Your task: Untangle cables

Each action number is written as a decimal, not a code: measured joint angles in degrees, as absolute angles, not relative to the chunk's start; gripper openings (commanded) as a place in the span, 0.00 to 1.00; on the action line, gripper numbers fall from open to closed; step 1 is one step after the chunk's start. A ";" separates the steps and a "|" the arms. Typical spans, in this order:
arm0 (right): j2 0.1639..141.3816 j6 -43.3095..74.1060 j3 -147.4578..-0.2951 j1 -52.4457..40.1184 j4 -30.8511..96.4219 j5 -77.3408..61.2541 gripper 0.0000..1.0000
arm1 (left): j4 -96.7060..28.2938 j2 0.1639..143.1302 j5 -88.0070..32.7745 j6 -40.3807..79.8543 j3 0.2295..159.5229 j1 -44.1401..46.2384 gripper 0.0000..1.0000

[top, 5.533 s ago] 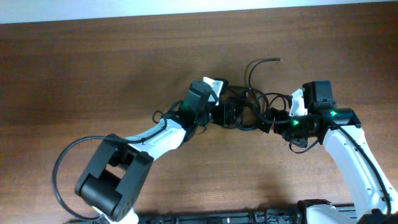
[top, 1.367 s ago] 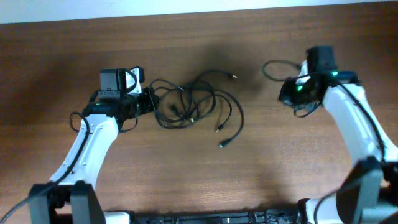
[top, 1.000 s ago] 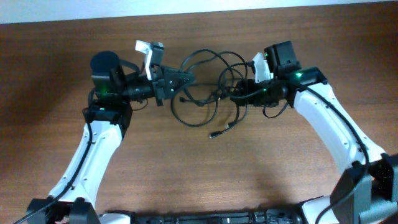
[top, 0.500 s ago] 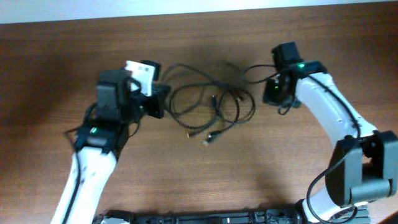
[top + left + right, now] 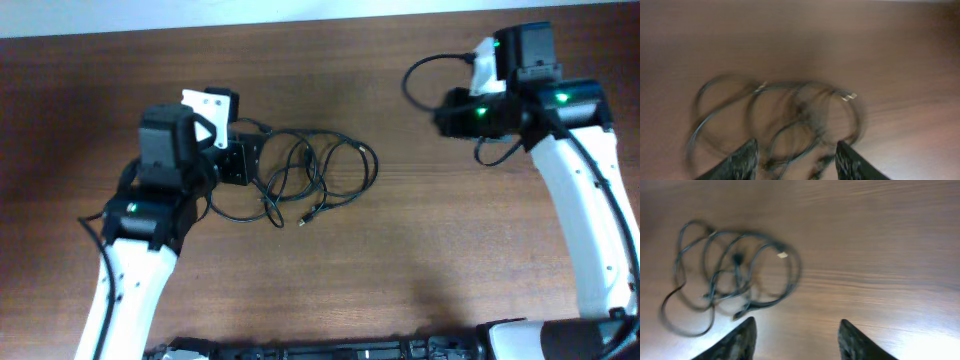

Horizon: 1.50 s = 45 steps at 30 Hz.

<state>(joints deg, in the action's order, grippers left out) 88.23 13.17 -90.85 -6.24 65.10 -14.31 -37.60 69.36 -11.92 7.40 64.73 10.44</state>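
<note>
1. cables: thin, black, one loose tangle of overlapping loops with small plug ends, lying on the wooden surface, left of centre.
2. left end effector: released, jaws spread, loops just ahead and between them.
3. right end effector: released, grasping nothing, well apart from the tangle.

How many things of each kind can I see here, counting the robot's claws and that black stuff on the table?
Grippers: 2, the left gripper and the right gripper, both open and empty.
Tangle of black cables: 1; how many separate cords are in it cannot be told.
Wooden table: 1.
Total: 4.
</note>
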 measured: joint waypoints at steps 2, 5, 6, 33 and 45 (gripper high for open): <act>89.67 9.65 -90.85 -10.11 65.17 -17.06 0.74 | -41.85 72.82 -3.90 10.98 64.73 9.93 0.56; 94.17 3.99 -90.85 -22.13 64.60 -19.68 0.76 | -44.86 75.81 2.24 18.48 64.73 4.58 0.64; 95.79 3.16 -90.85 -24.67 64.10 -20.05 0.76 | -45.45 76.31 3.68 19.77 64.73 0.73 0.64; 97.34 0.75 -151.17 -20.82 70.50 -35.73 0.04 | -42.37 83.37 -6.76 22.61 64.73 -4.80 0.69; 104.29 2.83 -146.56 9.37 85.30 -4.86 0.04 | -39.77 83.37 -7.55 22.59 64.71 2.35 0.70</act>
<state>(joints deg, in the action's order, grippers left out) 104.29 2.83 -146.56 9.37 85.30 -4.86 -39.77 83.37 -7.55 22.59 64.71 2.35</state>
